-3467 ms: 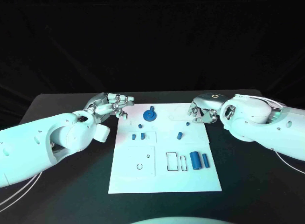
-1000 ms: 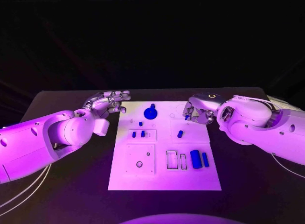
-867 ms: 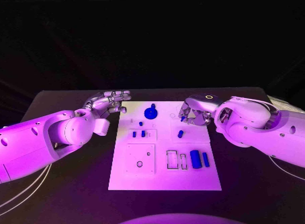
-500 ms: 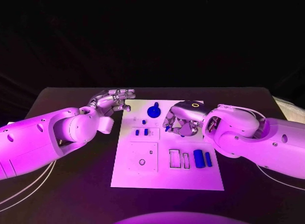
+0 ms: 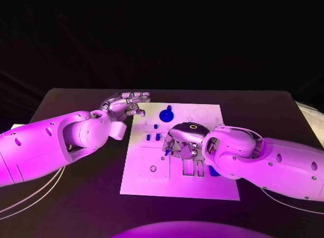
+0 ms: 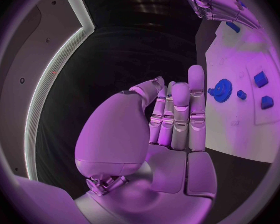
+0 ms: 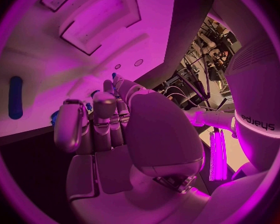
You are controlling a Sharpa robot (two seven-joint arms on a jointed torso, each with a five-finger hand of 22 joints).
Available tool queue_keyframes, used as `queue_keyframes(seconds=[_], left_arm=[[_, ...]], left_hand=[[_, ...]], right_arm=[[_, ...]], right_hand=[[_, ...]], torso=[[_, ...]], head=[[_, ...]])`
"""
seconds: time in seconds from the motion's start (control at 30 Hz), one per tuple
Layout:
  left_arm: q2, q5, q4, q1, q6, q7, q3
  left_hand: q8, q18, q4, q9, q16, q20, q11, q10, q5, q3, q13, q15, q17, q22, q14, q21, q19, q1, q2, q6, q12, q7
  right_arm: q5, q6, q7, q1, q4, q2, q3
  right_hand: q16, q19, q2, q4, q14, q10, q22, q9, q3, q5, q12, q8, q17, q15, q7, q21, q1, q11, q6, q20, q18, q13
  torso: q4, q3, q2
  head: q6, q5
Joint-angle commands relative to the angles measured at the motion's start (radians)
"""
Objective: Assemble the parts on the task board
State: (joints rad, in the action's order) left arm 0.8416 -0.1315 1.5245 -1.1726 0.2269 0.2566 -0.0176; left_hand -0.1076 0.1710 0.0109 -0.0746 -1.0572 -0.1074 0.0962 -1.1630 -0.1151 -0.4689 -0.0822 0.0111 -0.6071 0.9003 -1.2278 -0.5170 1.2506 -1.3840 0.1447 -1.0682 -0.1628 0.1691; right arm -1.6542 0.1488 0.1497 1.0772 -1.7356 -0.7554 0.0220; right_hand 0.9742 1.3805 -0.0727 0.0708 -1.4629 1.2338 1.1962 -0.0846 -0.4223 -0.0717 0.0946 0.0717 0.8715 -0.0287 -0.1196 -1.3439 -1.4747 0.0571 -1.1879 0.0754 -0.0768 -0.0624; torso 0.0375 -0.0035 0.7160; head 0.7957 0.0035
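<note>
Currently the right hand hangs over the middle of the task board, fingers curled and pinching a small blue part at their tips. Left hand sits just off the board's far left corner, fingers extended side by side, holding nothing. Blue gear lies near the board's far edge.

White task board flat mid-table, small blue parts scattered on it.
</note>
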Motion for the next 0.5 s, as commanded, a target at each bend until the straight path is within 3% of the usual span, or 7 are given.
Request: queue_keyframes(seconds=[0.03, 0.5], left_arm=[[-0.001, 0.005, 0.006, 0.000, -0.013, 0.009, 0.001], [-0.001, 0.006, 0.011, 0.000, -0.017, 0.006, 0.001]], left_hand=[[-0.004, 0.011, -0.005, 0.001, 0.004, -0.001, 0.002, 0.007, 0.000, 0.003, 0.000, 0.000, 0.001, -0.001, 0.009, 0.007, -0.005, -0.005, -0.008, 0.005, -0.006, 0.004], [-0.004, 0.011, -0.005, 0.001, 0.004, -0.001, 0.002, 0.007, 0.000, 0.003, 0.000, 0.000, 0.001, -0.001, 0.009, 0.007, -0.005, -0.005, -0.008, 0.005, -0.006, 0.004]], right_arm=[[-0.020, -0.035, -0.016, -0.004, 0.005, 0.008, 0.000], [-0.046, -0.048, 0.001, -0.012, 0.026, 0.038, 0.003]], right_hand=[[0.003, 0.002, 0.001, -0.002, -0.011, 0.006, -0.002, -0.002, -0.006, -0.002, -0.006, 0.007, -0.001, 0.003, -0.003, -0.002, 0.007, 0.002, 0.000, 0.002, -0.006, -0.001], [0.004, 0.002, 0.000, -0.001, -0.011, 0.007, -0.001, -0.002, -0.007, 0.001, -0.008, 0.006, 0.000, 0.005, -0.004, -0.002, 0.015, 0.003, 0.000, 0.003, -0.005, -0.002]], torso=[[-0.0009, 0.0012, -0.001], [-0.0013, 0.0029, -0.001]], head=[[0.005, 0.007], [0.012, 0.017]])
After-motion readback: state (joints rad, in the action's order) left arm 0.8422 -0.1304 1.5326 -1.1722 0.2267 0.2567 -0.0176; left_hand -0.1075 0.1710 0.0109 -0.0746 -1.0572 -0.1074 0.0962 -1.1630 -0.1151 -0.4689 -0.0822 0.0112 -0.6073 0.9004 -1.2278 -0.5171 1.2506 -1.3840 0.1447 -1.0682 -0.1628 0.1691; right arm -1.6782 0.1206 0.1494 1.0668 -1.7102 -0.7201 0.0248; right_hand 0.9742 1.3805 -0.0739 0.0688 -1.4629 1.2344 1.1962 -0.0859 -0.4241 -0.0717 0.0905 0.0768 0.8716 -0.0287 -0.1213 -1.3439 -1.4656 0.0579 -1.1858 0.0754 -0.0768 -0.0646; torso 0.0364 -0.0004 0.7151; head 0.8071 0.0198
